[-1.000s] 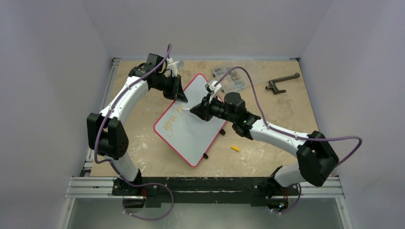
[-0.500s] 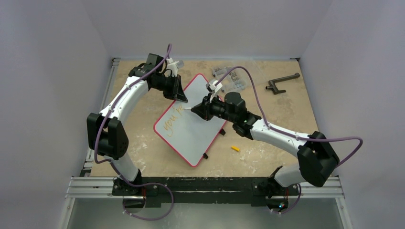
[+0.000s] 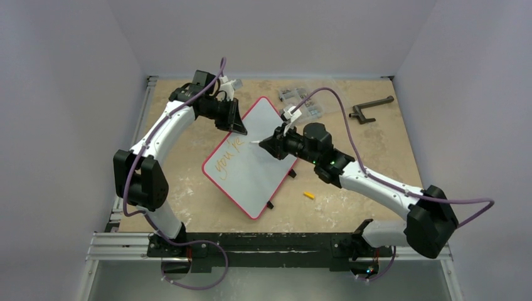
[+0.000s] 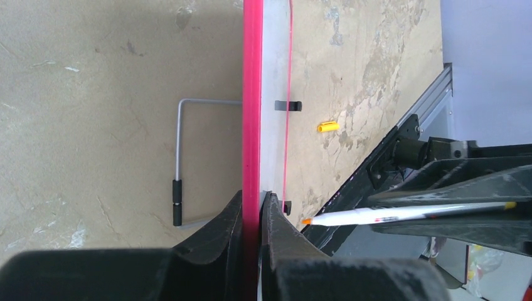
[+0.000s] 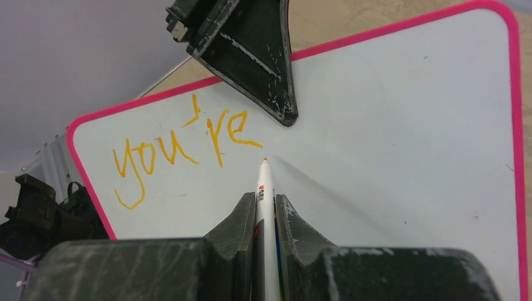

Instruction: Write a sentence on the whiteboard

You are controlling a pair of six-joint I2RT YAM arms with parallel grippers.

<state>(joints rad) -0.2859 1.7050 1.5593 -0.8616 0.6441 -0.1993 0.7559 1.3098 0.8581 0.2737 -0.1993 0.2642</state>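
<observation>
The whiteboard [image 3: 251, 166], white with a red rim, lies tilted mid-table. It shows edge-on in the left wrist view [image 4: 252, 94] and face-on in the right wrist view [image 5: 389, 125]. My left gripper [image 3: 237, 127] is shut on its far rim [image 4: 252, 207]. My right gripper [image 3: 270, 145] is shut on a white marker [image 5: 265, 207] with an orange tip, which hovers just right of the writing. The sentence [image 5: 182, 147] reads "you're" in orange-yellow, also seen from the top [image 3: 227, 157].
A small yellow cap [image 3: 308, 195] lies on the table right of the board. A clear parts box [image 3: 301, 100] and a dark handle tool [image 3: 370, 110] lie at the back right. A wire stand [image 4: 179, 163] lies beside the board's edge.
My right gripper has drawn back to the right with the marker, away from the writing. The left gripper and the board have not moved.
</observation>
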